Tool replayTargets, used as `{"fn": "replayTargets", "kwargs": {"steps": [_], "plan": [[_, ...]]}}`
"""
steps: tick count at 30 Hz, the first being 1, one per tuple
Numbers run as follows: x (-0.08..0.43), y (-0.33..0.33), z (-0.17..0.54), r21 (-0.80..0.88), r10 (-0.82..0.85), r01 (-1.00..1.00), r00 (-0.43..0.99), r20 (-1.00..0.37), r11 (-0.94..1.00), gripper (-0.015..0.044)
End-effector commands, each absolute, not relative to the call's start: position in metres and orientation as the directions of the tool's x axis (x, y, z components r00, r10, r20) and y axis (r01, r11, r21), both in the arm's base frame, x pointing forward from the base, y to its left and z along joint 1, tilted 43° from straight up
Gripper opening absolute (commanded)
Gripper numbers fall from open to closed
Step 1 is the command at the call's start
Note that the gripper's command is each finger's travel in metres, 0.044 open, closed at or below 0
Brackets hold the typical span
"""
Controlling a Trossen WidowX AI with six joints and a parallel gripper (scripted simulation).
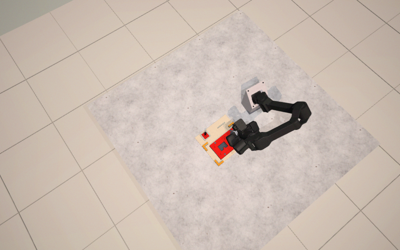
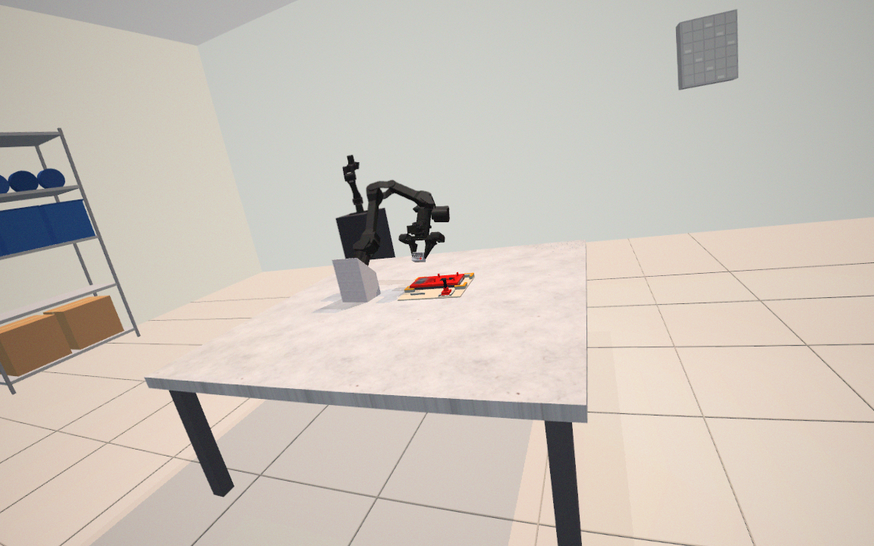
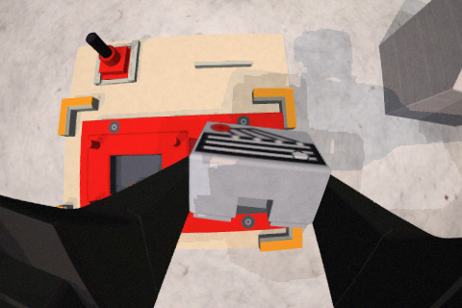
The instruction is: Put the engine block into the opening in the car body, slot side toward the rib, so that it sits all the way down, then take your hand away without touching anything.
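My gripper (image 3: 253, 169) (image 2: 418, 253) is shut on the light grey engine block (image 3: 255, 183) (image 2: 417, 257), whose top has black and white stripes and a red dot. A slot shows low on the block's near face in the wrist view. The block hangs above the red car body (image 1: 217, 148) (image 2: 426, 283) (image 3: 140, 122), over its right part in the wrist view. The dark, square opening (image 3: 139, 168) (image 1: 222, 146) lies left of the block there, its lower part hidden by the left finger. The rib is mostly hidden in that view.
The car body lies on a cream board (image 3: 168, 77) (image 1: 214, 130) between orange corner brackets (image 3: 288, 101) (image 1: 218, 163). A red piece with a black stick (image 3: 113, 60) (image 1: 205, 134) (image 2: 445, 289) stands in a grey frame at the board's corner. The arm's wedge-shaped base (image 3: 423, 63) (image 2: 356, 279) is nearby.
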State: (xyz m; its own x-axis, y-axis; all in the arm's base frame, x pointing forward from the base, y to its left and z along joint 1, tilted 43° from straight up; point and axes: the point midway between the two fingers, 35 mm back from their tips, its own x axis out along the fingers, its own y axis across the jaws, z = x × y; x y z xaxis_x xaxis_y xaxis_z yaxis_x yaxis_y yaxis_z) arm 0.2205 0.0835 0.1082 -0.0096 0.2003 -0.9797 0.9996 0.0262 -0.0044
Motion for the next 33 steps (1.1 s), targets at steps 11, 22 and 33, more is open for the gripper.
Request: {"fn": "replayTargets", "kwargs": {"steps": [11, 22, 33], "plan": [[0.223, 0.090, 0.114, 0.028, 0.025, 0.999, 0.028, -0.999, 0.017, 0.0000], [0.222, 0.106, 0.101, 0.028, -0.111, 0.999, 0.030, -0.993, 0.017, 0.0000], [0.222, 0.124, 0.083, 0.028, -0.110, 0.999, 0.029, -0.993, 0.017, 0.0000]]}}
